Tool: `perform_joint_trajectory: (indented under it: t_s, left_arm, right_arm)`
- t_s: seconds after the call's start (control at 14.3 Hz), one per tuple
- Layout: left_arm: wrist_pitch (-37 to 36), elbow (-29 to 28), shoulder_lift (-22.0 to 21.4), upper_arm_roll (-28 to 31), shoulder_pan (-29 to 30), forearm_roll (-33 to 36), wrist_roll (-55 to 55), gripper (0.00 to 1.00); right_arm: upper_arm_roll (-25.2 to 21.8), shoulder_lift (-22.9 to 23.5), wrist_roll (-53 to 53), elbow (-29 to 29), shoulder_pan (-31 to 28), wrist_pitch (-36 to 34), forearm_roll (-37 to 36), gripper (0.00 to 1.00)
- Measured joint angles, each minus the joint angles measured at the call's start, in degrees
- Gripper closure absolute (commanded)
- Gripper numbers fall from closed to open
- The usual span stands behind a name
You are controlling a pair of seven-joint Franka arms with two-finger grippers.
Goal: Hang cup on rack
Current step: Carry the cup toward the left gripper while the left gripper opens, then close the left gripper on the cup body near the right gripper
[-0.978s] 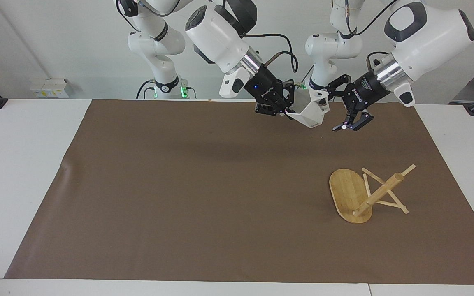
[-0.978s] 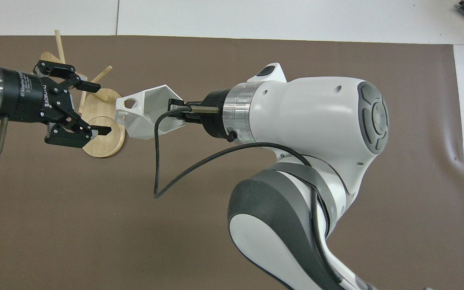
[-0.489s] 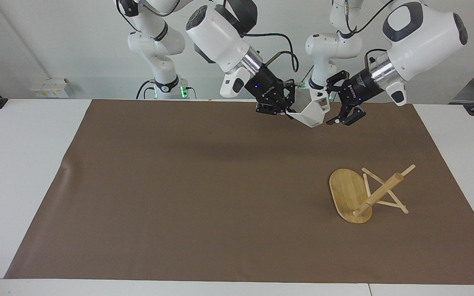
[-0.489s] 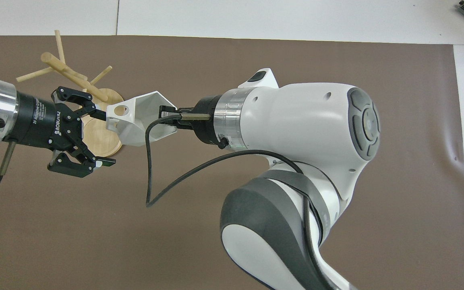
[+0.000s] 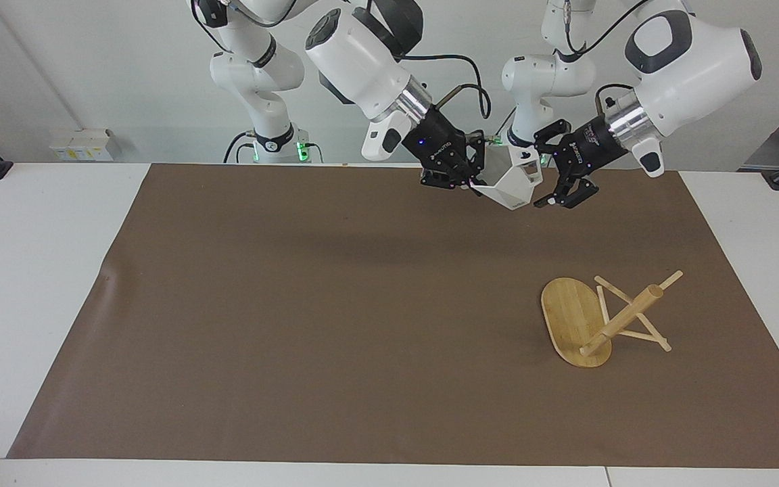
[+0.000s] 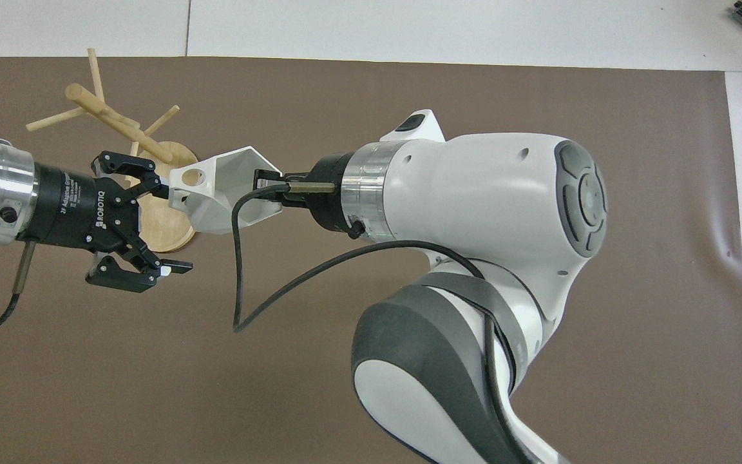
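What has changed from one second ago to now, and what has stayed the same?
The left gripper, open, has moved in toward the cup, and its fingers now stand on either side of the handle without closing. The right gripper stays shut on the cup's rim and has held it still. Nothing was grasped or released. The rack lies unmoved on the brown mat.

The brown mat point(image 5: 335, 318) lies bare across its middle and the right arm's end, so a gripper could pass there unhindered. Toward the left arm's end the rack point(image 5: 599, 318) lies tipped on its side, post and pegs sticking out toward that end, blocking low passes there. Above the mat's robot-side edge, the cup point(image 5: 512, 181) in the right gripper point(image 5: 468, 182) and the spread left gripper point(image 5: 555, 189) crowd the air.
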Motion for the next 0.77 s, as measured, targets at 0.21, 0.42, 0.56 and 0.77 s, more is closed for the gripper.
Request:
perform_joint_trajectory:
  t_s: [0.21,0.42,0.56,0.77]
  left_arm:
    - [1.3,-0.3,-0.1,0.0,0.0,-1.8,0.8,0.00]
    - [3.8,-2.0,-0.7,0.0,0.0,-2.9,1.6,0.00]
    - [6.8,-3.7,-1.2,-0.2,-0.1,-3.2,1.8,0.00]
    - [8.5,-4.8,-1.7,-0.5,-0.3,-4.7,2.1,0.00]
  right_arm:
    - [0.0,0.0,0.0,0.0,0.0,0.0,0.0,1.00]
    - [0.0,0.0,0.0,0.0,0.0,0.0,0.0,1.00]
    - [0.0,0.0,0.0,0.0,0.0,0.0,0.0,1.00]
    - [0.0,0.0,0.0,0.0,0.0,0.0,0.0,1.00]
